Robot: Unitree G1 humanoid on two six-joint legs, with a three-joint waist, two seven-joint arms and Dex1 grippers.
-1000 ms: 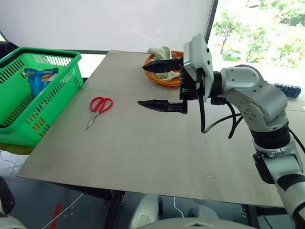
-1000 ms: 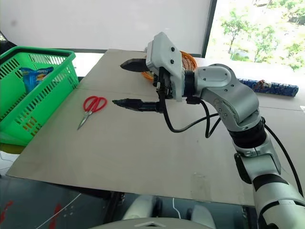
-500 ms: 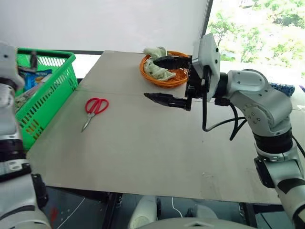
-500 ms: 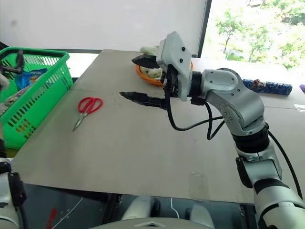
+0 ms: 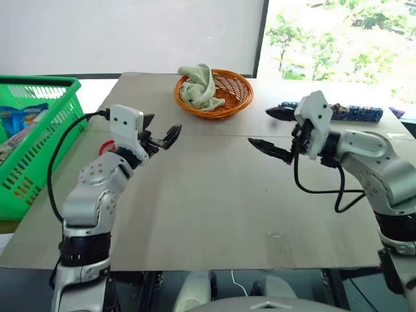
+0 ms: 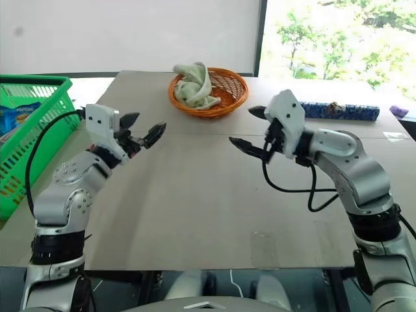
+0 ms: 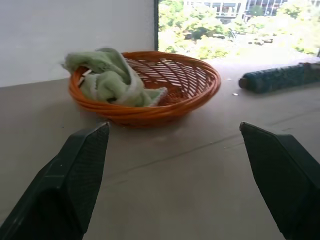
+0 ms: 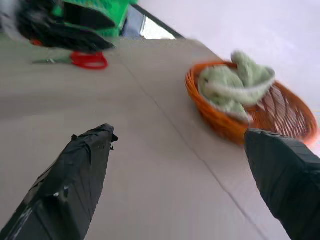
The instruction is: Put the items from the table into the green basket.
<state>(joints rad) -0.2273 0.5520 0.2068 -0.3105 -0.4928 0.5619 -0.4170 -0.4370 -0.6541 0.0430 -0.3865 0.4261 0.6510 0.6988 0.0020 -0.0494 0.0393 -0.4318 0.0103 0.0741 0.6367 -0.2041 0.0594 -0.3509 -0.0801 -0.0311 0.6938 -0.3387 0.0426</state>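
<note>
Red-handled scissors [image 8: 89, 60] lie on the grey-brown table [image 5: 214, 195] near its left side; in the eye views my left arm covers most of them. My left gripper [image 5: 162, 132] hovers open and empty above the table, just right of the scissors, pointing toward the middle. My right gripper [image 5: 260, 127] is open and empty too, over the table's right half, pointing left toward the other one. The green basket [image 5: 40, 82] stands off the table's left edge with a blue packet [image 5: 16, 120] inside.
An orange wicker bowl [image 5: 227, 97] holding a pale green cloth [image 5: 197, 88] sits at the back middle of the table. A blue patterned roll [image 5: 354, 112] lies at the back right. Bare tabletop stretches between and in front of the grippers.
The view has turned to the right. My left arm has swung in from the basket side to above the table near the scissors. My right gripper has sunk and drawn back to the right.
</note>
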